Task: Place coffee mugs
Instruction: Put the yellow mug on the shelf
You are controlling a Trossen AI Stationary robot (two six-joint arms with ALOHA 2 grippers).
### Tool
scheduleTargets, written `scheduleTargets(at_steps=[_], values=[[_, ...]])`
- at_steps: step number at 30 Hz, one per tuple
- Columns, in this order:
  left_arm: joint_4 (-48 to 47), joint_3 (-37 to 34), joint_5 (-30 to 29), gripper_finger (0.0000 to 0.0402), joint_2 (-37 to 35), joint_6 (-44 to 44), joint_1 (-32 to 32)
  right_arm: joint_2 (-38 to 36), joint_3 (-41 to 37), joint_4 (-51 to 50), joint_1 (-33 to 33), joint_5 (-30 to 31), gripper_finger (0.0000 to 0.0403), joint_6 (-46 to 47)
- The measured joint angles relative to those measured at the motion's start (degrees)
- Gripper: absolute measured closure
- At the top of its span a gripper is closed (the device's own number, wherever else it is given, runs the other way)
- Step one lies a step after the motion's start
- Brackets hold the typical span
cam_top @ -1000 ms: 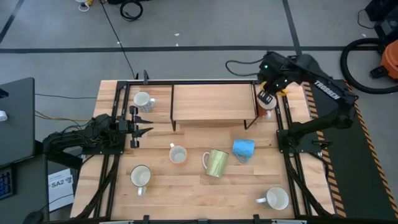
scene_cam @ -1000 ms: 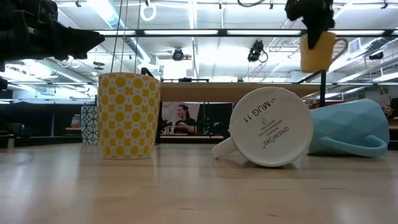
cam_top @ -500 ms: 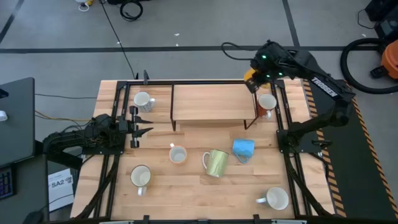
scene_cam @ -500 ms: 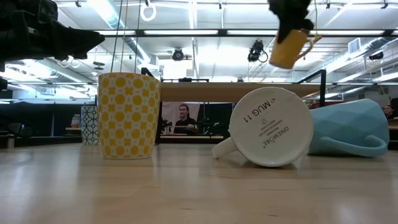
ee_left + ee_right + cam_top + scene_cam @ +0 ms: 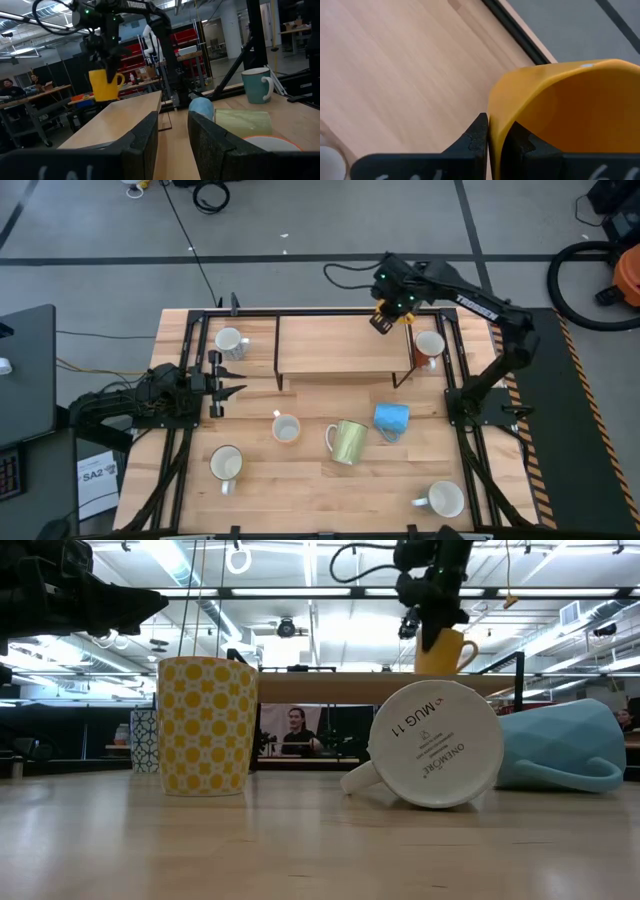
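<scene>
My right gripper (image 5: 384, 317) (image 5: 432, 628) is shut on the orange-yellow mug (image 5: 441, 652) (image 5: 105, 84) over the far right corner of the raised wooden shelf (image 5: 335, 345). The mug's base is level with the shelf top; whether it touches, I cannot tell. My left gripper (image 5: 228, 385) (image 5: 172, 145) waits open at the table's left side. On the table stand three white mugs (image 5: 230, 340) (image 5: 286, 428) (image 5: 226, 463), a fourth white one (image 5: 443, 500) and one with a reddish-brown outside (image 5: 430, 345). The pale yellow-green mug (image 5: 348, 441) and the light blue mug (image 5: 392, 420) lie on their sides. My right gripper holds the orange-yellow mug by its rim (image 5: 496, 107), one finger (image 5: 517, 137) inside the cup and the other finger (image 5: 479, 132) outside the wall. It comes from above, pointing down. The mug hangs upright below the fingers, its handle (image 5: 466, 648) toward the table's right.
The shelf stands on thin dark legs across the far middle of the table (image 5: 300, 490), its top bare. Black frame rails (image 5: 190, 350) run along the table's left, right and far sides.
My right gripper has carried the orange-yellow mug from beyond the shelf's right end toward the table's left and then down over the shelf's far right corner. The mug tipped midway and now hangs upright, lower than before.
</scene>
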Motion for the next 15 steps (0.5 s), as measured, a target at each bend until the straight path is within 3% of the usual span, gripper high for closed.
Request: scheduleTargets(at_steps=[15], values=[[0.0,0.0,0.01,0.0288,0.01,-0.01,0.0,0.96,-0.6,-3.17,0.1,0.2,0.0365,-1.95]])
